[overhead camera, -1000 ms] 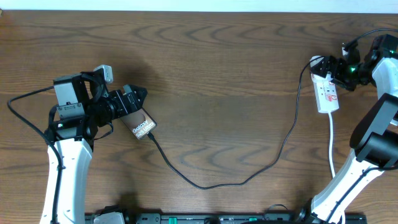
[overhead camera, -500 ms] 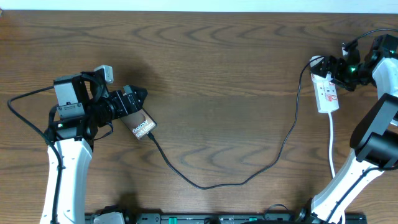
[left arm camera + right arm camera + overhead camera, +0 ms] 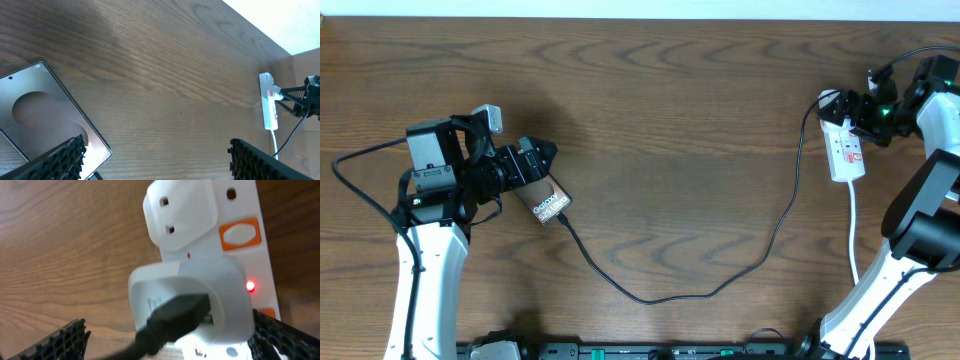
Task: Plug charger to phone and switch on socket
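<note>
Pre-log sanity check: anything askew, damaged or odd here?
Nothing stands out. The phone lies diagonal on the table, the cable sags in a loose loop from its end to the power strip, and a red light glows there. No visible damage.

White-shelled arms (image 3: pixel 425 270) with black joints and cables.

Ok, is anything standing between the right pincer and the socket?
Nothing visible does. The right pincer hangs open at the far end of the socket. Its wrist view shows only the charger, plugged into the socket, sitting between the open fingers.
</note>
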Action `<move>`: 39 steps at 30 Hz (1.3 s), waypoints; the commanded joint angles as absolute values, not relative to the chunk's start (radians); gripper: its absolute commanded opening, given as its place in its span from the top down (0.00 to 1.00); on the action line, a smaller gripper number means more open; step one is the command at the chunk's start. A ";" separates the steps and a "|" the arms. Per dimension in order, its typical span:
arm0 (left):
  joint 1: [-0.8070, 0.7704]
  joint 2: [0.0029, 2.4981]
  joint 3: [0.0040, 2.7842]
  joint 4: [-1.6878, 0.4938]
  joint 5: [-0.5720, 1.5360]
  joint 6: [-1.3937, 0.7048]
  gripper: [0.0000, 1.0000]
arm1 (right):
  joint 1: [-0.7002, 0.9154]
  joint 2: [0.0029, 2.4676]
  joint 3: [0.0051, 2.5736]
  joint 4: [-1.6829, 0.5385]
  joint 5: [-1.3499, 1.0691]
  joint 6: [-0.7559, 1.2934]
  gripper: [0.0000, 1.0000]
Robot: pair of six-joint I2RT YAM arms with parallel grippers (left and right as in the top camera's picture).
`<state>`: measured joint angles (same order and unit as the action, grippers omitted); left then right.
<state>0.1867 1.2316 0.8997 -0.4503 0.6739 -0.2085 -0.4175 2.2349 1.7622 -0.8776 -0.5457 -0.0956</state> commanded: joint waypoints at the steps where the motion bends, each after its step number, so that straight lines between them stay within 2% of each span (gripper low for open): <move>1: 0.184 1.235 0.899 -0.456 0.661 -0.190 0.10 | -0.363 2.307 1.752 -0.885 -0.613 -0.097 0.03; 11: 0.184 1.235 0.899 -0.456 0.661 -0.187 0.09 | -0.368 2.300 1.754 -0.938 -0.603 -0.059 0.01; 16: 0.184 1.235 0.899 -0.456 0.661 -0.187 0.09 | -0.393 2.239 1.761 -0.987 -0.472 0.007 0.01; 23: 0.184 1.235 0.899 -0.456 0.661 -0.188 0.09 | -0.415 2.027 1.765 -1.076 -0.355 0.031 0.01; 30: 0.184 1.235 0.899 -0.456 0.662 -0.187 0.10 | -0.414 1.741 1.765 -1.208 -0.243 0.205 0.01; 39: 0.184 1.235 0.899 -0.456 0.662 -0.187 0.10 | -0.414 1.522 1.765 -1.234 -0.242 0.216 0.01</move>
<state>0.1867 1.2324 0.8997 -0.4530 0.6739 -0.2050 -0.4110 1.5517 1.7607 -1.2331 -0.2604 0.1867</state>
